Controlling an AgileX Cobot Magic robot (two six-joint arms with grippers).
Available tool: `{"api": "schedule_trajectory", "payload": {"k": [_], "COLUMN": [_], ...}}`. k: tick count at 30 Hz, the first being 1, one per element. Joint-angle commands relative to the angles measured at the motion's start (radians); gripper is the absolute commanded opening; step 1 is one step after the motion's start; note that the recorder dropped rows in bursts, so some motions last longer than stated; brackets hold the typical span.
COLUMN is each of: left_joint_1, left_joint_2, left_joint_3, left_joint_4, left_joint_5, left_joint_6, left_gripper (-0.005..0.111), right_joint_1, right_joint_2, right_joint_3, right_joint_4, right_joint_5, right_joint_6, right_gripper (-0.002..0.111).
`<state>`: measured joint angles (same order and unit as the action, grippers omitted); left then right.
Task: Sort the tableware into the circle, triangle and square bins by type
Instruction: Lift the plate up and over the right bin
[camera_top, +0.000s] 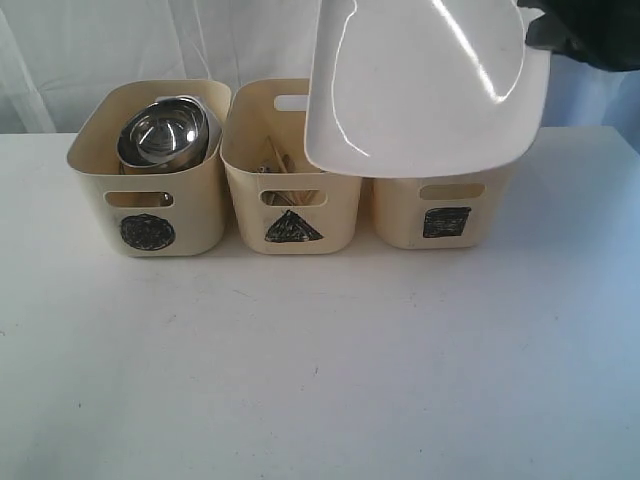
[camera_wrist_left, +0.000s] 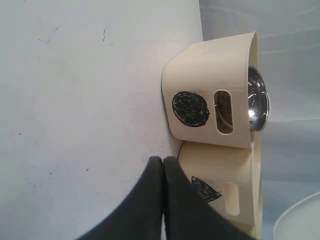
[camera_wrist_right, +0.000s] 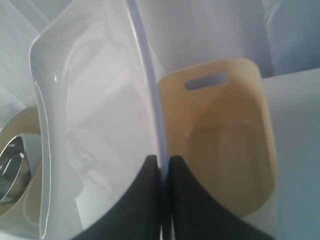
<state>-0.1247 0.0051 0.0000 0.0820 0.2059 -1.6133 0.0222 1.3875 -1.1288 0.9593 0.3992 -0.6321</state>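
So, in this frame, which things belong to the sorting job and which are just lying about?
Job: large white square plate, held up by the right gripper near the square-marked cream plastic tub; round steel bowl in the circle-marked tub; wooden chopsticks in the triangle-marked tub.
Bystanders: white tabletop; pale curtain backdrop.

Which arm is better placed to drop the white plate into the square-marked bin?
Right. The right gripper is shut on the plate, tilted above the square bin. The left gripper is shut, empty, near the circle bin.
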Motion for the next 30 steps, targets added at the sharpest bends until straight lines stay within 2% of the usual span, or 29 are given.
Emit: {"api": "schedule_trajectory", "payload": {"k": [1,11,19,30], "left_joint_1": [0.002,0.002,0.002,0.002], "left_joint_2": [-0.005,-0.005,-0.005,-0.005], "left_joint_3": [0.0,0.0,0.0,0.0], "left_joint_4": [0.008,0.008,0.01,0.02], "left_joint_5": [0.004,0.004,0.004,0.004], "left_joint_6": [0.003,0.003,0.003,0.003], "left_gripper": [0.0,0.0,0.0,0.0], "right_joint_1": [-0.005,-0.005,-0.005,-0.005], "right_joint_2": [-0.013,-0.013,0.017,0.174], "right_joint_3": [-0.011,-0.011,-0.011,-0.033], "right_joint_4": [0.022,0.006,0.006,-0.007], "right_joint_5": [-0.147,-0.356,-0.49,-0.517], "right_joint_6": [0.01,0.002,-0.1,-0.152], "right_gripper": [0.0,0.0,0.0,0.0]}}
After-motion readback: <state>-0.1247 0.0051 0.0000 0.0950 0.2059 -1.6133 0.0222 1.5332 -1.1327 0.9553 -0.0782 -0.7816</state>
